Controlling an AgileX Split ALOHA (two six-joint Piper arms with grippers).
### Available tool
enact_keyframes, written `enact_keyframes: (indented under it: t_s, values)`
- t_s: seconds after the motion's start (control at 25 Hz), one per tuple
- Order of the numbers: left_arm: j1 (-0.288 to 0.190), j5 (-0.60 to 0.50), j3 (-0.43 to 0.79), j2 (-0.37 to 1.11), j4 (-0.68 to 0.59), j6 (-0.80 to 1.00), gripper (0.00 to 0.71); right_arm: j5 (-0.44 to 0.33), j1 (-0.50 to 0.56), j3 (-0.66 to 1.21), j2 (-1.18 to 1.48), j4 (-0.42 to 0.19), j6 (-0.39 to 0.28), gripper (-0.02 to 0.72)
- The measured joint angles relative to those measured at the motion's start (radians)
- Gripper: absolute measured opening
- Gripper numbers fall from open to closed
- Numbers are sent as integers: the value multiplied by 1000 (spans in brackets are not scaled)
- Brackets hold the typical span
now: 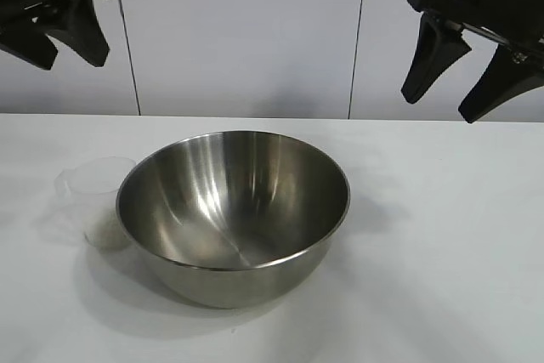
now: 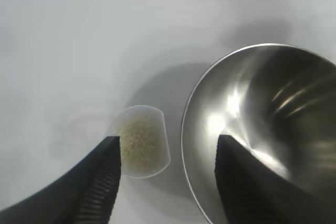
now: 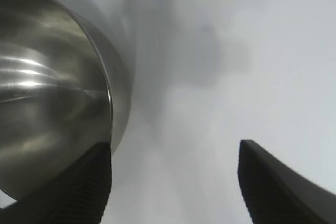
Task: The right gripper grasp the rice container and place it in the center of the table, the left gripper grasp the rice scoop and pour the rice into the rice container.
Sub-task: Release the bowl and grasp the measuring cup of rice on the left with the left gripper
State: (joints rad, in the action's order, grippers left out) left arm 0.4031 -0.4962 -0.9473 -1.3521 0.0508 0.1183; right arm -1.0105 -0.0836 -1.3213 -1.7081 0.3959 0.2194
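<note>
The rice container [image 1: 233, 214] stands upright on the white desk [image 1: 442, 235], roughly in the middle of the exterior view and a little toward the left arm's side. Whether that counts as the centre placement already made is a judgement, but it looks close to it. Its inside is bare steel; no grains show in it from any view.

The rice scoop [image 1: 100, 201] stands upright on the desk just beside the container, on the left arm's side, so close that their walls nearly touch or do touch (the pictures do not settle which). The rice [image 2: 138, 141] lies in a small heap at the bottom of the scoop, so the pour is not yet done.

The left gripper [image 1: 58, 36] hangs high above the desk at the left edge of the exterior view, its fingers spread and nothing between them; its wrist view looks down on the scoop and the container's rim. The right gripper [image 1: 476, 74] hangs high at the right, also spread wide and empty, well clear of the container.

By my reading, the first half is either finished or needs only a small correction; the scoop's grasp, lift and tilt over the container all remain.
</note>
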Motion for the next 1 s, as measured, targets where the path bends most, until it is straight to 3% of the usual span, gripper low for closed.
enact_keyframes:
  t_s: [0.08,0.24,0.44,0.56,0.72,1.0]
  values:
    - [-17,-8,65,69,25,-5,445,0,0,0,0,0,-1,474]
    - [-79,-118,85,131,69,-41,596,0,0,0,0,-1,-1,474]
    - [-109,-153,106,132,106,-163,638,0,0,0,0,-3,-1,474]
    - [-110,-67,161,132,215,-311,641,0,0,0,0,-3,-2,474]
    - [-110,63,265,132,454,-596,643,0,0,0,0,-3,-2,474]
    - [-110,386,432,132,883,-1026,643,1,0,0,0,-3,-2,474]
